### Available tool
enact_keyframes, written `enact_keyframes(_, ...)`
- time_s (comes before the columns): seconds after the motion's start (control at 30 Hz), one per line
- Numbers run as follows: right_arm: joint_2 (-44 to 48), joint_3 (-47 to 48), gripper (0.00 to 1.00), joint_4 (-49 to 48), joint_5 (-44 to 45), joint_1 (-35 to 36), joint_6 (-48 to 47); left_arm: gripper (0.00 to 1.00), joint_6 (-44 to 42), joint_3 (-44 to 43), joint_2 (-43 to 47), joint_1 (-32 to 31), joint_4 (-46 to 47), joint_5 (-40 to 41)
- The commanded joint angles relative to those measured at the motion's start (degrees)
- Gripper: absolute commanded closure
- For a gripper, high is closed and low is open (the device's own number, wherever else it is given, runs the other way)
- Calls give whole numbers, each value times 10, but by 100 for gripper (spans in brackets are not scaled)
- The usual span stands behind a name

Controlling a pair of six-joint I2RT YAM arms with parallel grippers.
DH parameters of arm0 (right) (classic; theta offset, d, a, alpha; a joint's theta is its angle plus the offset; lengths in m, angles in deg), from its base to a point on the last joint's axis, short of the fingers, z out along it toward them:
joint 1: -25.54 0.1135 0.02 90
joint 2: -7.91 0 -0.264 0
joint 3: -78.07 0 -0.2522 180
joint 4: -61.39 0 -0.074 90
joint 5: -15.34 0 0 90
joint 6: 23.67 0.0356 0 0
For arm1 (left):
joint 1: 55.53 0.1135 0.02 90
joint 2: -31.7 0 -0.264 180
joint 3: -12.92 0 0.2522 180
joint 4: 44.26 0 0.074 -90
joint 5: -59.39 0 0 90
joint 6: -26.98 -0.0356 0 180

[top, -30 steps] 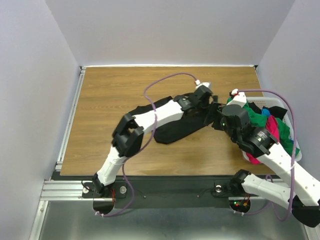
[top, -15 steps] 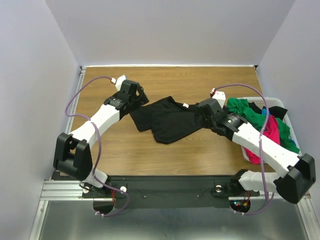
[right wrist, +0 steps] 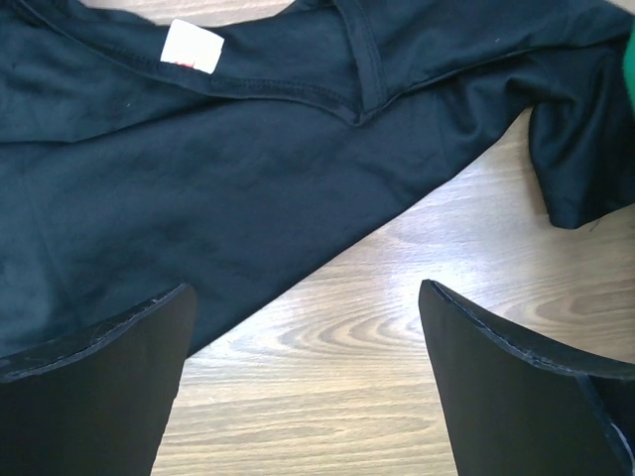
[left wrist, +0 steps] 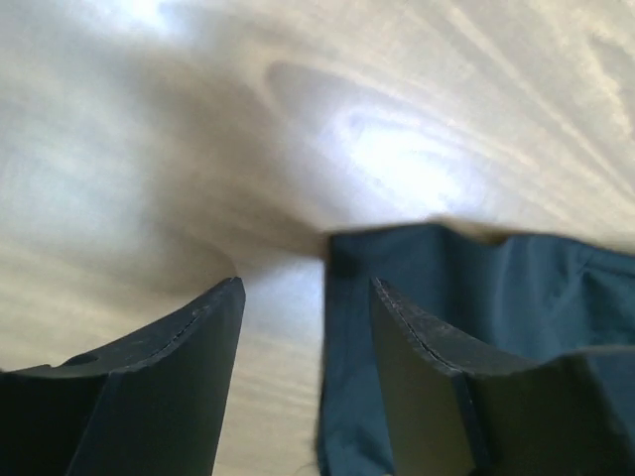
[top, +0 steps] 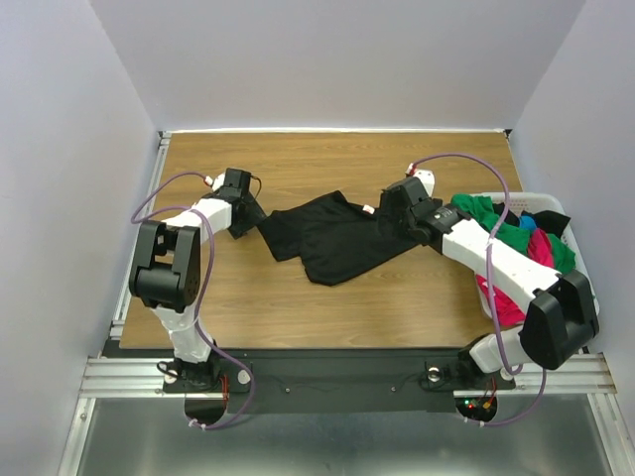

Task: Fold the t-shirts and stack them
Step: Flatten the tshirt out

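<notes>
A large black t-shirt (top: 332, 243) lies loosely spread on the wooden table. My left gripper (top: 255, 220) is at its left edge. In the left wrist view the left gripper (left wrist: 303, 307) is open low over the wood, with the shirt's edge (left wrist: 347, 327) between the fingers, against the right one. My right gripper (top: 387, 213) is at the shirt's right end. In the right wrist view the right gripper (right wrist: 303, 307) is open wide and empty above bare wood, with the shirt's collar and white label (right wrist: 193, 47) ahead. Green (top: 486, 223), magenta-pink (top: 541, 253), blue (top: 526, 220) and black (top: 552, 220) shirts lie in a heap at the right.
A white plastic basket (top: 521, 196) at the table's right edge holds the heaped shirts. A metal rail (top: 139, 238) runs along the table's left edge. Grey walls close in the left, back and right sides.
The left arm swung from the shirt's right end to its left side and now sits at its left edge. The right gripper moved up to the shirt's right end.
</notes>
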Motion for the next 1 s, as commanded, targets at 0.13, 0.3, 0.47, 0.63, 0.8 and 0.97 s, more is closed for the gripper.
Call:
enact_keyframes(0.13, 31, -15, 0, -26, 9, -13, -9, 40, -25, -59, -73, 5, 18, -30)
enact_keyframes(0.3, 36, -23, 0, -27, 12, -21, -5, 47, -39, -52, -69, -16, 6, -8)
enact_keyframes(0.47, 36, -26, 0, -27, 17, -23, -8, 54, -27, -46, -83, -36, -24, 39)
enact_keyframes(0.63, 42, -33, 0, -28, 24, -27, -10, 59, -11, -45, -94, -51, -49, 55)
enact_keyframes(0.8, 44, -39, 0, -32, 29, -31, -11, 85, -14, -56, -104, -63, -57, 51)
enact_keyframes(0.97, 50, -49, 0, -34, 30, -36, -17, 100, -41, -61, -93, -65, -12, 14)
